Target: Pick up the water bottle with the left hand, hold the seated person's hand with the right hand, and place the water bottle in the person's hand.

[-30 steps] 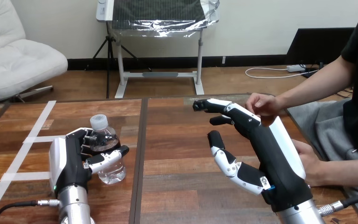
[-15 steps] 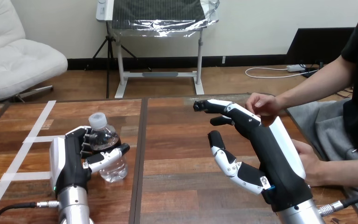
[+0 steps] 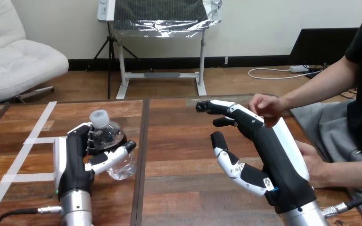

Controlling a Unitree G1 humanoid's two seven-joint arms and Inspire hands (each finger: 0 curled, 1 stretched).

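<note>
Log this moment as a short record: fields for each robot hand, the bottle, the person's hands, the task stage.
left robot hand: fingers and thumb curled round the water bottle
water bottle: tilted, cap toward the view's left
right robot hand: open, fingers partly bent, holding nothing
person's upper hand: by the right robot hand's fingers; contact cannot be told
person's lower hand: beside the right robot hand's wrist
task stage: bottle gripped, person's hand not yet held

No legible text, no label readable on the water bottle, no numbers or signs
</note>
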